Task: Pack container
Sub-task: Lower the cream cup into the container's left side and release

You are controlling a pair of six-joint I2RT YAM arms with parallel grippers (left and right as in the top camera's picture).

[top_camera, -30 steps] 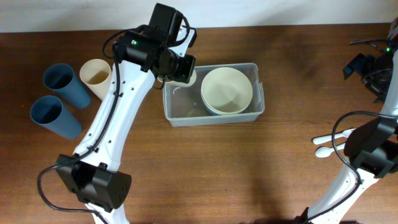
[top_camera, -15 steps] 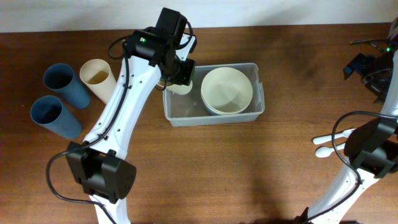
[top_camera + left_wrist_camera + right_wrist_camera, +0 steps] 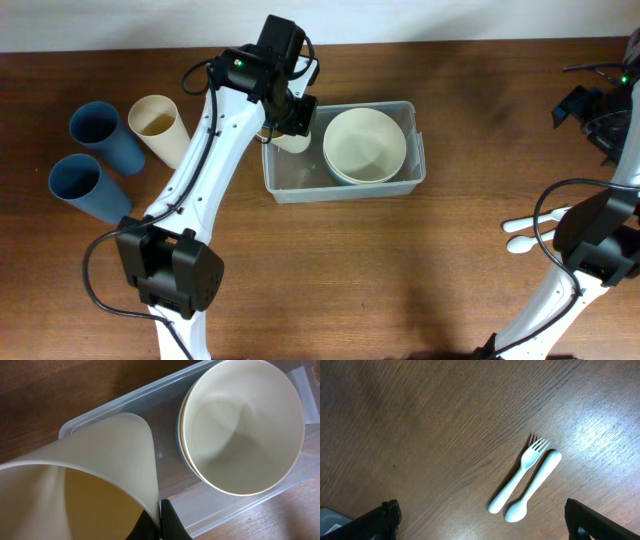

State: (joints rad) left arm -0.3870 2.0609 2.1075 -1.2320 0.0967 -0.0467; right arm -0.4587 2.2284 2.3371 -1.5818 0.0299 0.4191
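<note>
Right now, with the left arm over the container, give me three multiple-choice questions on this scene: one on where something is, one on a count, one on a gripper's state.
1. Where do the bowls sit in relation to the container?
A. in its right part
B. in its left part
C. outside it

2. How many blue cups are in view?
A. one
B. two
C. three

3. The left gripper is:
A. open
B. shut on a cream cup
C. shut on a bowl

Answers:
1 A: overhead, the stack fills the right part.
2 B: two show at the far left overhead.
3 B: the left wrist view shows it pinching the cup's wall.
</note>
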